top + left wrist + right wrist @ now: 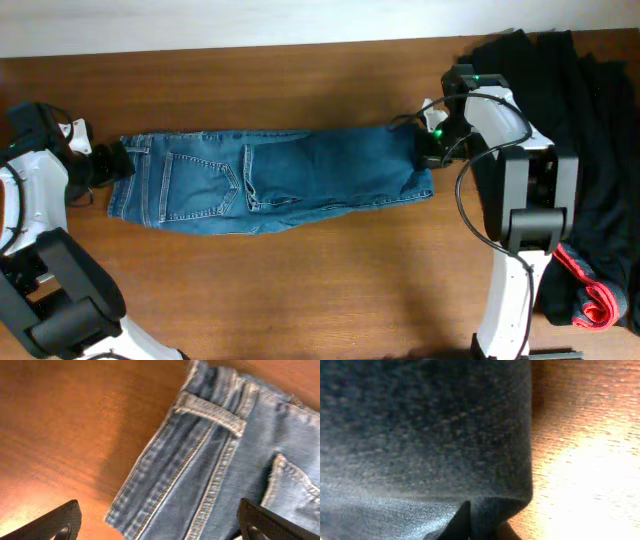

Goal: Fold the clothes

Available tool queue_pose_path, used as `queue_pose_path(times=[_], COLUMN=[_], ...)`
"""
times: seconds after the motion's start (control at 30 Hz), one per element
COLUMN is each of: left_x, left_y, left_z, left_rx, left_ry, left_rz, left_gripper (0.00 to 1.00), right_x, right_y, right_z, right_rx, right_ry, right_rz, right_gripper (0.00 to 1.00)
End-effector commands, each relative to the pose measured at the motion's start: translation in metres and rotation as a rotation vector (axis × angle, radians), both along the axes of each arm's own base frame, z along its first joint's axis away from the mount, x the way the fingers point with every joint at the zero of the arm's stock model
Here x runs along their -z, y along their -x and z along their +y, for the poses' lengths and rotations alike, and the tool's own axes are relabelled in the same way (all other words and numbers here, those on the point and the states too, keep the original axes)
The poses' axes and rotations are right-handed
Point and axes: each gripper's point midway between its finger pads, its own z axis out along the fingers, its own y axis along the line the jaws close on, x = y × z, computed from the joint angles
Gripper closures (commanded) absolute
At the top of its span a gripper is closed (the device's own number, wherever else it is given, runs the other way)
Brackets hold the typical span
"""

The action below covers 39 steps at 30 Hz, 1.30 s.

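Jeans (280, 180): laid out flat lengthwise on the desk (300, 300).
Left claw (162, 527): spread wide, straddling the jeans' waistband corner, probably lined up to pinch it.
Right claw (428, 150): at the jeans' hem end, starting to open and let go of the denim.

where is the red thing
In the overhead view, the red item sits bottom right, against the black clothes pile, beside the right arm.

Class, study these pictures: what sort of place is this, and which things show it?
Probably a robotics lab bench set up for laundry folding: two robot arms flank a wooden table, blue jeans lie flat between them, and black garments are heaped at one side.
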Motion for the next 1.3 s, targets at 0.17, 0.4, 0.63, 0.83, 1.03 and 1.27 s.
queue_pose_path(times=[0.17,0.4,0.63,0.83,1.03,1.27], left_x=[0.015,0.070,0.120,0.127,0.127,0.123], left_y=[-0.022,-0.020,-0.010,0.000,0.000,-0.003], left_z=[-0.016,-0.017,-0.044,-0.074,-0.074,-0.069], left_rx=[0.186,0.192,0.205,0.221,0.218,0.215], left_ry=[0.069,0.117,0.299,0.454,0.455,0.440], left_rz=[-0.083,0.001,0.069,0.099,0.100,0.097], left_gripper=[0.01,0.01,0.01,0.42,0.99,0.99], right_x=[0.001,0.001,0.001,0.001,0.001,0.000], right_y=[0.007,0.008,0.008,0.008,0.009,0.012], right_z=[0.010,0.012,0.012,0.012,0.012,0.012], right_rx=[-0.062,-0.067,-0.066,-0.067,-0.066,-0.066], right_ry=[0.060,0.060,0.060,0.060,0.056,0.056], right_rz=[0.002,0.005,0.007,0.007,0.011,0.023], right_gripper=[0.86,0.86,0.86,0.86,0.86,0.82])
